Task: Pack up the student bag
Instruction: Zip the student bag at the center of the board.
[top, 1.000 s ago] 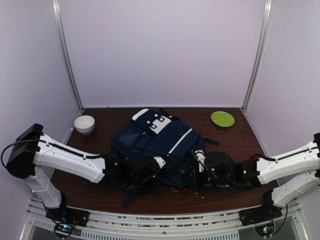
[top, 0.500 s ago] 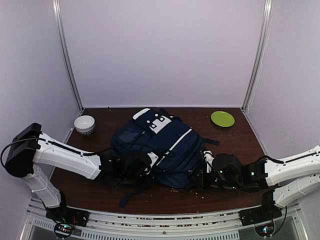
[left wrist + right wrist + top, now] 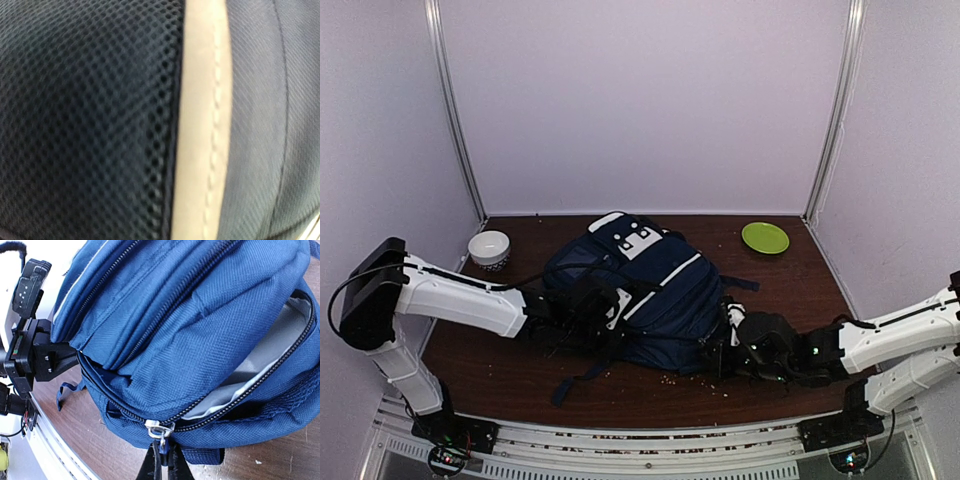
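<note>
student bag (image 3: 650, 285): navy with white trim, lying front-up in the middle of the table (image 3: 510, 375); the white patch (image 3: 638, 238) with buckles is at the far end and the zipped end faces the arms
right gripper (image 3: 161, 456): fingers drawn tight together, pinching the dark tab of the zip pull (image 3: 160, 432) just under its metal slider; from overhead it sits low over the wood, up against the bag's near-right corner
main zip: slider at the bag's lower edge in the right wrist view; the teeth are parted on one side of it, and the gap shows light grey lining (image 3: 250, 375)
other zips: two more closed zip lines run across the blue fabric above the opening
left gripper (image 3: 608, 305): closed and pushed in against the bag's left side; its own camera is filled with dark mesh (image 3: 90, 120) and a pale stitched strip (image 3: 202, 125); no fingers show there, so cannot tell if any fabric is caught between them
left arm: reaches in from the left edge, white link low over the table, black wrist touching the bag
strap (image 3: 575, 378): dark, trailing from the bag's near-left edge across the wood toward the arm bases
bowl (image 3: 489, 247): white with a dark patterned band, far-left corner, well apart from the bag
plate (image 3: 765, 237): green, far-right corner, well apart from the bag
crumbs (image 3: 668, 381): small pale bits scattered on the wood by the bag's near edge; a few more along the table's near edge
</note>
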`<state>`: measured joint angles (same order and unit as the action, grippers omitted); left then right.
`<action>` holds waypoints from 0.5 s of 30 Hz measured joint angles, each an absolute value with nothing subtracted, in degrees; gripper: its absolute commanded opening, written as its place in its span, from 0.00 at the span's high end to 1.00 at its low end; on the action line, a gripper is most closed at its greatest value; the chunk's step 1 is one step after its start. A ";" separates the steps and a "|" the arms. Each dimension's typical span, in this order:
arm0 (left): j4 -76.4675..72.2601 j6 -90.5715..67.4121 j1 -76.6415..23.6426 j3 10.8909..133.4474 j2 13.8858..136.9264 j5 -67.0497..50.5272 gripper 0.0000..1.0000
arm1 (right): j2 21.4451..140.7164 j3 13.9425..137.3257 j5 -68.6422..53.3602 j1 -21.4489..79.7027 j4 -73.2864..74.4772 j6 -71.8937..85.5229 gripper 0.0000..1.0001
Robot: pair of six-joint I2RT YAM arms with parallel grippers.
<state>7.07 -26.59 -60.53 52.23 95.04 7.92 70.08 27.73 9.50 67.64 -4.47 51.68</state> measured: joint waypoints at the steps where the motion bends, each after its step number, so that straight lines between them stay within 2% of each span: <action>1: 7.90 -26.02 -60.14 53.06 95.55 7.75 1.00 | 70.63 27.75 9.50 67.64 -5.04 51.83 1.00; 10: 10.92 -20.40 -55.77 58.89 100.14 5.65 1.00 | 76.77 30.52 10.76 67.31 -8.49 52.45 1.00; 15: 10.28 -18.76 -54.54 58.06 99.39 5.52 1.00 | 78.43 32.16 10.76 67.13 -8.88 51.99 1.00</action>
<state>10.28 -18.76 -54.54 58.06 99.39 5.52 78.43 32.16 10.76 67.13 -8.88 51.99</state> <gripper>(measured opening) 0.046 0.020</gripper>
